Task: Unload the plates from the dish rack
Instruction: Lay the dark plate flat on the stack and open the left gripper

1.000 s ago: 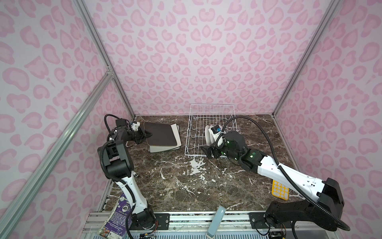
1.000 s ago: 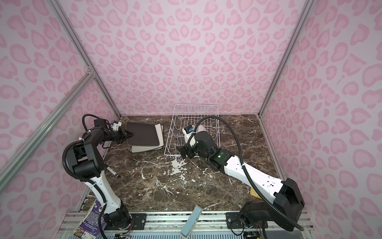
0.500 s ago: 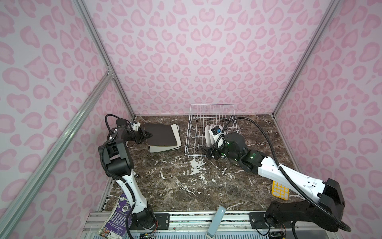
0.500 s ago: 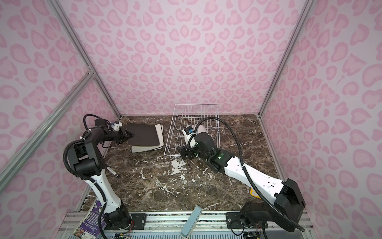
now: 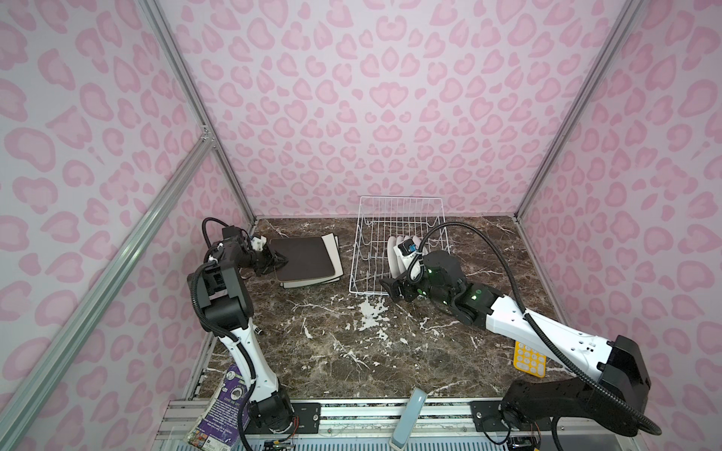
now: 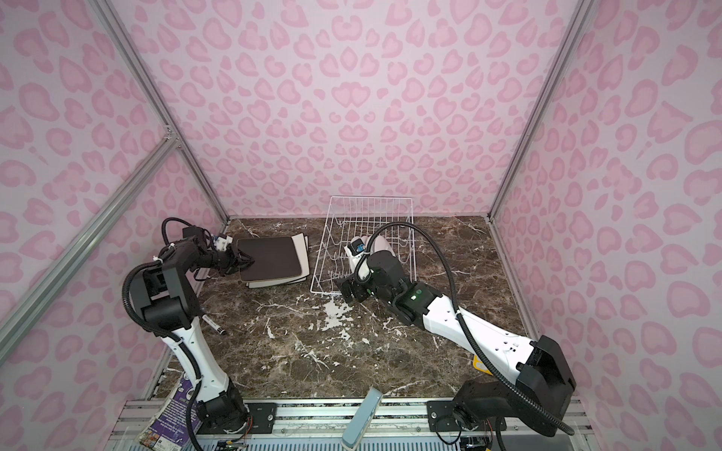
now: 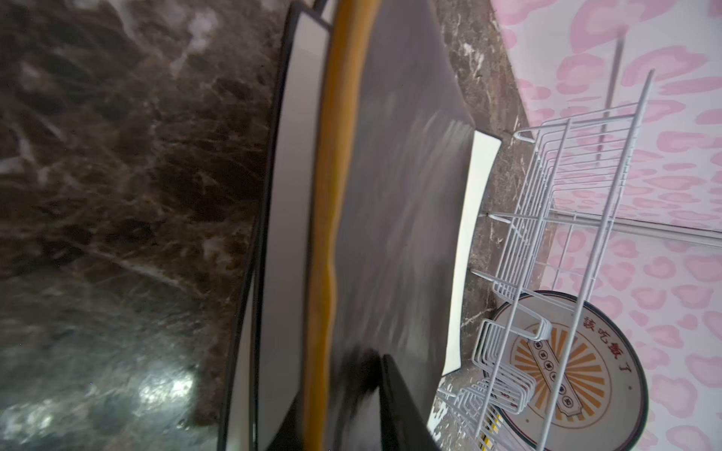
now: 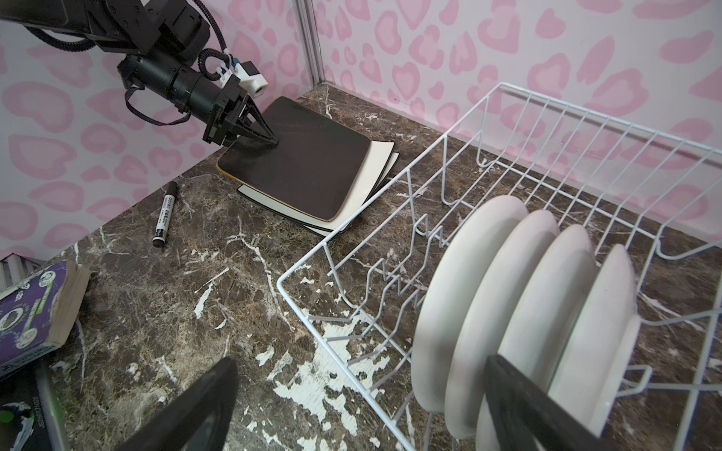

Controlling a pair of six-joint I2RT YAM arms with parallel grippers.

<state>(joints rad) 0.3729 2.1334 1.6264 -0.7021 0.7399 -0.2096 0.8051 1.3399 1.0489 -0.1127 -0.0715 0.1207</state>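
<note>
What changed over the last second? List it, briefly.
The left claw opened a little and turned slightly. The left claw stays at the edge of the dark brown square plate atop the cream square plates; the right claw stays open beside the four round white plates in the white wire dish rack.

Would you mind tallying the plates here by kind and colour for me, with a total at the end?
round white plates, standing in the dish rack: 4
cream-white square plates, stacked outside the rack: 2
dark brown square plate, on top of that stack: 1
Total: 7 plates
</note>
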